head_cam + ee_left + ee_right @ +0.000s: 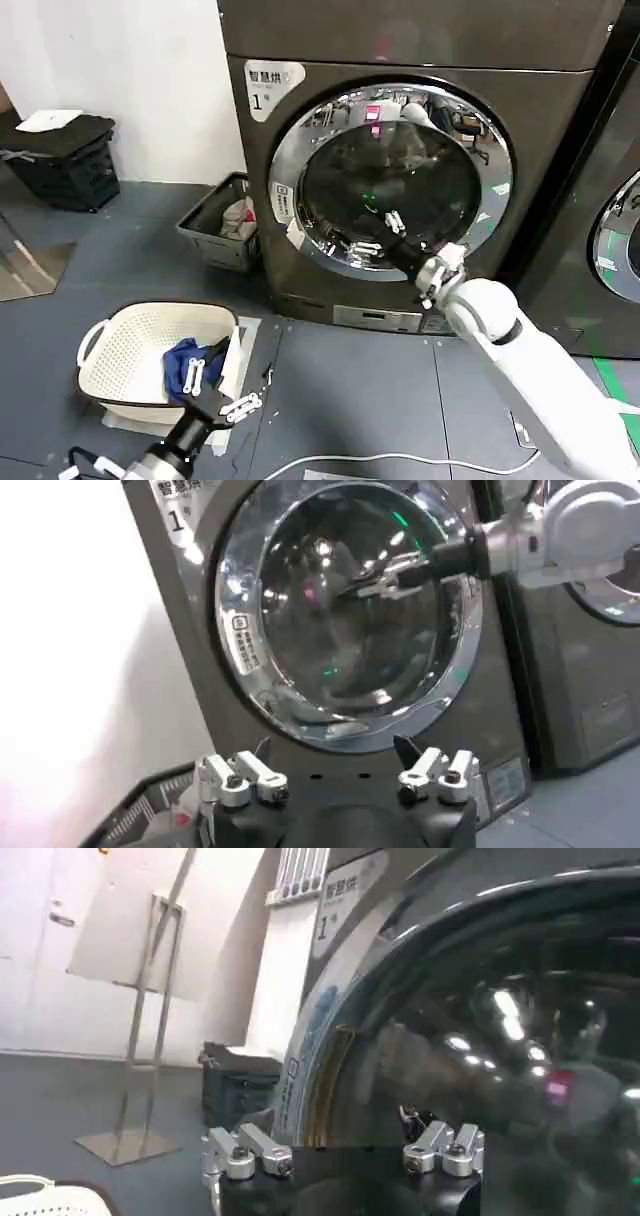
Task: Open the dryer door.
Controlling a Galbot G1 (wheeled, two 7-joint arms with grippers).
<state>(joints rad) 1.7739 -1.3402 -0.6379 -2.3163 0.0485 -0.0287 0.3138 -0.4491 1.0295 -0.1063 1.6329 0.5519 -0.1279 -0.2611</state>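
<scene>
The dryer door is a big round door with a shiny chrome rim and a dark glass centre, on the dark grey-brown machine stickered "1". It looks flush with the machine front. My right gripper is stretched out to the lower middle of the glass, open with nothing between its fingers. In the right wrist view the right gripper is very close to the door; I cannot tell if it touches. My left gripper waits low by the white basket, open and empty. From the left wrist view, the left gripper faces the door.
A white laundry basket with blue cloth sits on the floor at the lower left. A grey basket with clothes stands left of the dryer, and a black crate farther left. A black machine adjoins on the right. A white cable crosses the floor.
</scene>
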